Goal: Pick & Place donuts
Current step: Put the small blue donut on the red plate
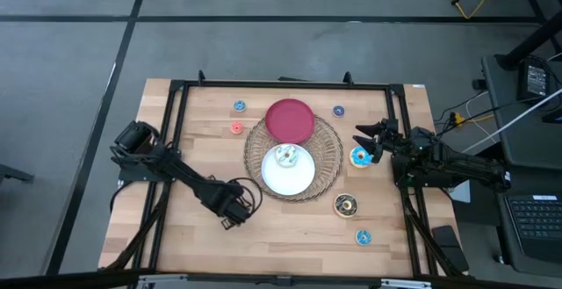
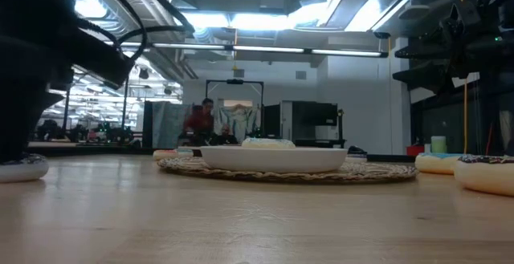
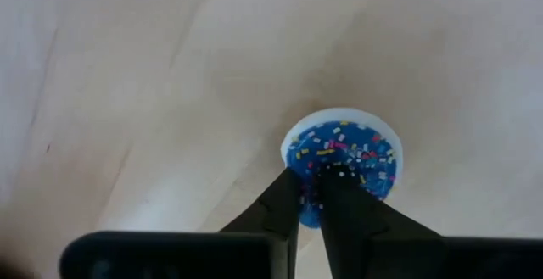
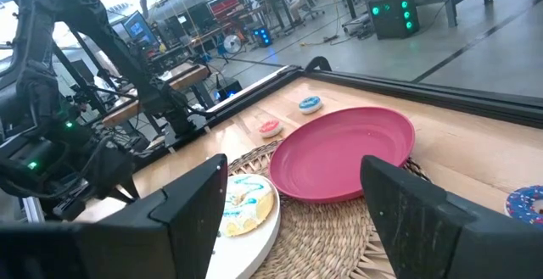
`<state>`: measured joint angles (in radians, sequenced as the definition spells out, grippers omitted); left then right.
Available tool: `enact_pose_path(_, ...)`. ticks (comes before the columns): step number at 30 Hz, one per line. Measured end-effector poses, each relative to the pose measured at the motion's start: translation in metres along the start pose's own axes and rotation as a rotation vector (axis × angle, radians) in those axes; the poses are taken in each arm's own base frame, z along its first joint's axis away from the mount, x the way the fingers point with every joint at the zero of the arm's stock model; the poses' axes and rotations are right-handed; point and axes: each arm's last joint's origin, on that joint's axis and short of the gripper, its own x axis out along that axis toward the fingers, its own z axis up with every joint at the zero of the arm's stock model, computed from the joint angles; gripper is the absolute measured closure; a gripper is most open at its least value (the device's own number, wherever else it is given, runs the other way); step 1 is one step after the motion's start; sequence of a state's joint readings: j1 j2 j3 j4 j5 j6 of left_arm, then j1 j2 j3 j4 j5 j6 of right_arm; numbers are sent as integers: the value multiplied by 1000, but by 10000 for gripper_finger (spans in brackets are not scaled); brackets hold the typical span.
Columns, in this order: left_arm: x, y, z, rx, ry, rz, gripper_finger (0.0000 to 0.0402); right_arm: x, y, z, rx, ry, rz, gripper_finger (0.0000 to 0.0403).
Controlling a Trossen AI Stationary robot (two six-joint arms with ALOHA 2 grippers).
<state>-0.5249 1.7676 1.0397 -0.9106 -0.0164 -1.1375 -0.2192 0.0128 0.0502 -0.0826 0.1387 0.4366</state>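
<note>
A blue sprinkled donut [image 3: 352, 147] with a white underside lies under my left gripper [image 3: 312, 181], near the table's near-left middle [image 1: 230, 214]; the gripper hides it in the high view. My right gripper [image 1: 369, 140] hangs open just beyond another blue donut [image 1: 359, 156] at the wicker tray's right. A white-iced donut [image 1: 285, 155] lies flat on the white plate [image 1: 294, 182]. Loose donuts lie flat on the table: blue [image 1: 239, 105], orange-pink [image 1: 235, 128], dark blue [image 1: 339, 111], dark brown [image 1: 344, 204], blue [image 1: 363, 235]. My left gripper comes from above, pointing down, with its two fingers [image 3: 284, 201] nearly together on one side of the blue donut's ring [image 3: 310, 207]. A sliver of blue icing shows between them. In the low view the donut [image 2: 20, 168] lies flat on the table.
The round wicker tray [image 1: 329, 162] sits mid-table, with the red plate [image 1: 290, 119] on its far part and the white plate on its near part. A black frame [image 1: 176, 104] runs around the table. Bare wood lies near and to the left.
</note>
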Motion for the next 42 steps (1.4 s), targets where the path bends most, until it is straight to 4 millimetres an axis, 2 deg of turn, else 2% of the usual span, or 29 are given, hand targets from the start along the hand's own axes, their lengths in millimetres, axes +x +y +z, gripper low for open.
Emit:
enact_pose_path(7,-2,-5,-5,223,-10,-33,386,0,0,0,0,0,0,132)
enact_pose_path(11,-19,2,-2,311,-29,-95,392,0,0,0,0,0,0,132)
enact_pose_path(14,-34,13,6,314,-75,-123,394,0,0,0,0,0,0,132)
enact_pose_path(21,-61,49,19,296,-91,-93,395,0,0,0,0,0,0,132)
enact_pose_path(30,-77,101,41,229,-34,-32,395,0,0,0,0,0,0,132)
enact_pose_path(36,-87,136,67,149,-28,3,395,0,0,0,0,0,0,132)
enact_pose_path(42,-98,163,102,90,-61,16,395,0,0,0,0,0,0,132)
